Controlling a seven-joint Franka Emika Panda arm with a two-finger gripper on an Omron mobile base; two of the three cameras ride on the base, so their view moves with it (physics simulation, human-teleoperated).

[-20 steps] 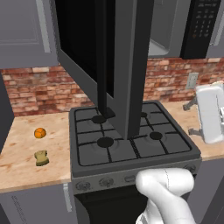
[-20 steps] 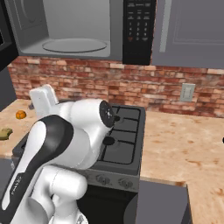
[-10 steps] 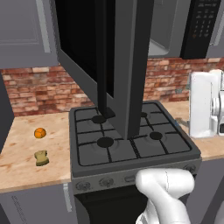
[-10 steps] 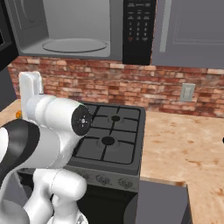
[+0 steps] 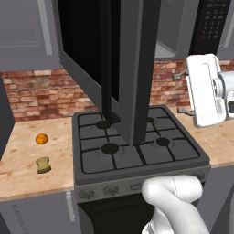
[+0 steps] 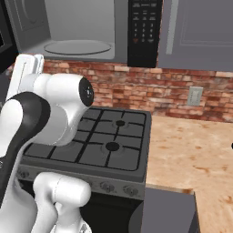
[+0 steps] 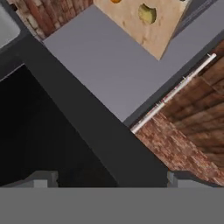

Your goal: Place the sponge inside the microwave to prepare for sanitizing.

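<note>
Sitting near the front edge of the wooden counter (image 5: pixel 18 169) left of the stove (image 5: pixel 137 151), the sponge (image 5: pixel 43 165) lies just in front of a small orange ball (image 5: pixel 41 138), the two apart. Right of them, the microwave (image 6: pixel 77 32) hangs above the stove with its black glass door (image 5: pixel 114 64) swung wide open, baring the grey interior and round turntable plate (image 6: pixel 77 47). Farther right, the gripper (image 7: pixel 109 177) hangs close to the door's edge, fingertips (image 7: pixel 43 178) spread apart, clasping nothing.
</note>
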